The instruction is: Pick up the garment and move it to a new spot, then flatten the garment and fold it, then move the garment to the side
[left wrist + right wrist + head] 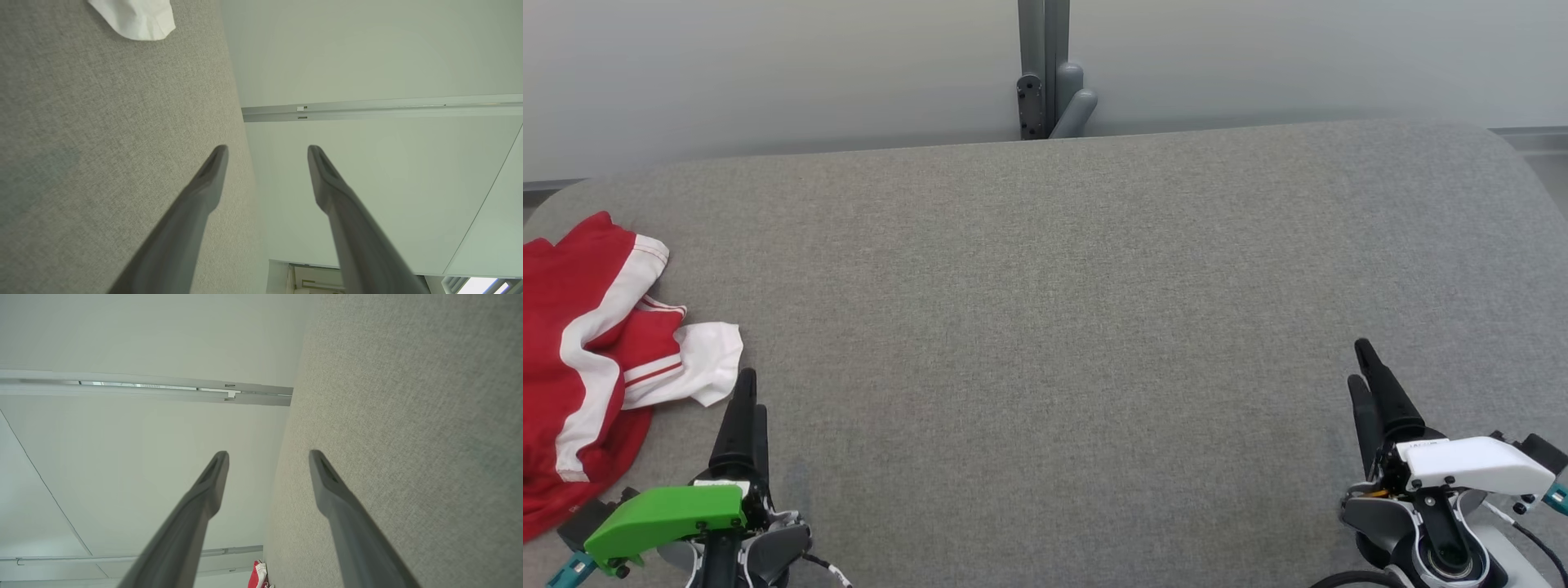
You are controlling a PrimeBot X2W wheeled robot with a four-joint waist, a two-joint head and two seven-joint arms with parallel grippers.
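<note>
Pick-up not yet begun: garment (588,359) lies crumpled at the left edge of the desk (1045,327)
Both wide and empty, the left pincer (752,392) and right pincer (1357,362); the nearer left one should reach over and grasp it

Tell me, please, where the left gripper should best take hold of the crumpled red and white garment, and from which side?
Probably the white flap of the garment, from its right side, with the open left gripper. That flap juts out onto the grey table, lies nearest that gripper and looks thin and loose; the red bulk is bunched at the table's left edge.
</note>
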